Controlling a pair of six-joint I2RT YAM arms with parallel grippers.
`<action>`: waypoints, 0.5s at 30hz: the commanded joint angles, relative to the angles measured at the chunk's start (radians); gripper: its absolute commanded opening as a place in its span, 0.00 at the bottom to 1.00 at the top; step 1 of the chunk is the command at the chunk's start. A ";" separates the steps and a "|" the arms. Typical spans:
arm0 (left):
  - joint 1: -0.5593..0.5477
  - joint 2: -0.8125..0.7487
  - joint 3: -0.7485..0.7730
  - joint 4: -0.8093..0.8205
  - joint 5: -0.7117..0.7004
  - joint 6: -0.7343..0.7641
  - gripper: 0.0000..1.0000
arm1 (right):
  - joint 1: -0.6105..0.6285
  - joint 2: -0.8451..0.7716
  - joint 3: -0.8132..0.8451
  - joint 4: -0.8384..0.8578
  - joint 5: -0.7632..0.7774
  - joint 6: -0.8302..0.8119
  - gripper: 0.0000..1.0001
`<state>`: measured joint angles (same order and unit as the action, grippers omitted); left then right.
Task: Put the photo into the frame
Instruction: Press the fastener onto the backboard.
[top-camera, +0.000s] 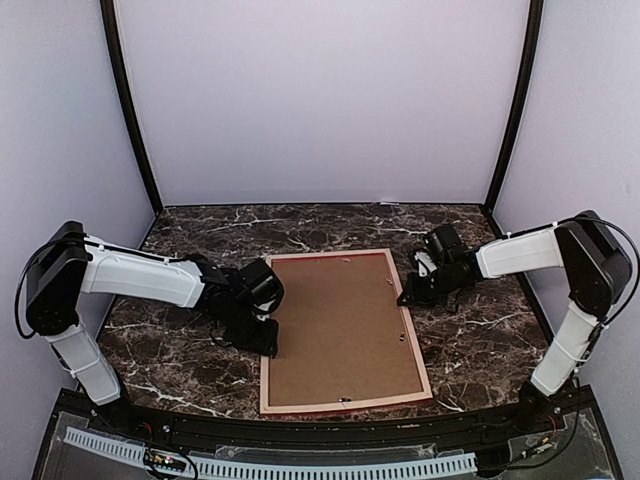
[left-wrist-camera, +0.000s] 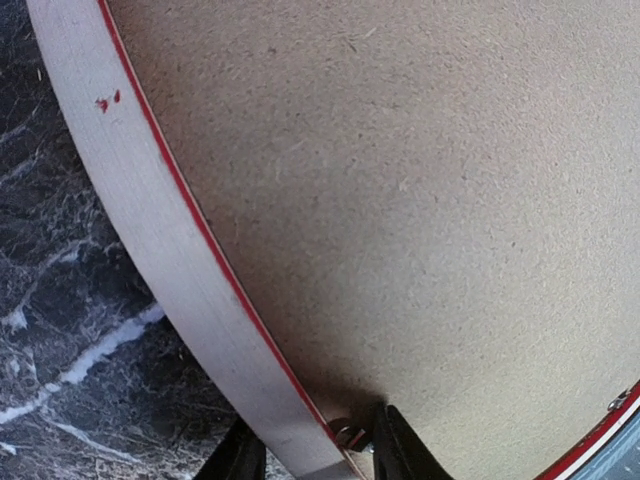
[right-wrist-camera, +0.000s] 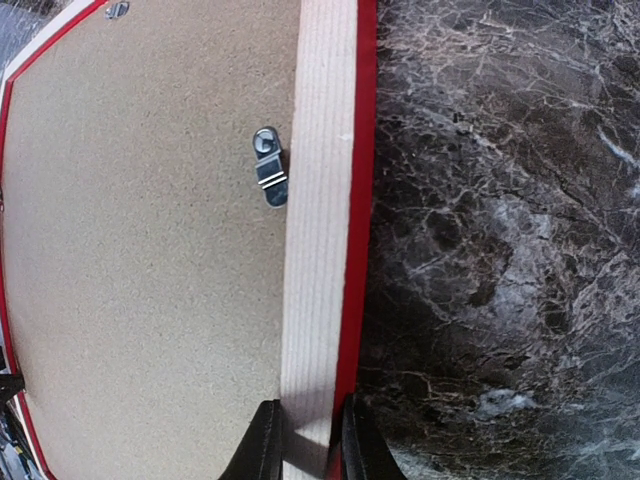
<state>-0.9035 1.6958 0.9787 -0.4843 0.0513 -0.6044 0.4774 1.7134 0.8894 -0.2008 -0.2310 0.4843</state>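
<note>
The frame (top-camera: 345, 405) lies face down on the table, pale wood rear edges up, with a plain brown backing board (top-camera: 340, 330) filling it. The photo is hidden. My left gripper (top-camera: 268, 340) is at the frame's left rail (left-wrist-camera: 150, 230); its jaws straddle the rail, slightly open, and the inner finger (left-wrist-camera: 400, 450) touches a small metal clip (left-wrist-camera: 350, 435). My right gripper (top-camera: 408, 297) is shut on the right rail (right-wrist-camera: 320, 200), one finger on each side.
A metal turn clip (right-wrist-camera: 269, 168) lies on the board beside the right rail, and another (right-wrist-camera: 117, 9) sits near the far corner. The table is dark marble (top-camera: 480, 330). Pale walls and black corner posts (top-camera: 130, 110) enclose the space.
</note>
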 joint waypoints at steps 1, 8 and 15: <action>0.004 0.041 -0.051 0.041 0.028 -0.019 0.37 | -0.013 0.044 -0.049 -0.048 0.037 0.001 0.00; 0.006 0.033 -0.071 0.025 0.065 -0.022 0.36 | -0.013 0.037 -0.050 -0.054 0.042 -0.003 0.00; 0.021 0.035 -0.095 -0.002 0.095 -0.021 0.38 | -0.013 0.036 -0.052 -0.050 0.035 -0.003 0.00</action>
<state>-0.8867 1.6817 0.9489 -0.4530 0.0990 -0.6441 0.4774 1.7107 0.8841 -0.1932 -0.2314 0.4839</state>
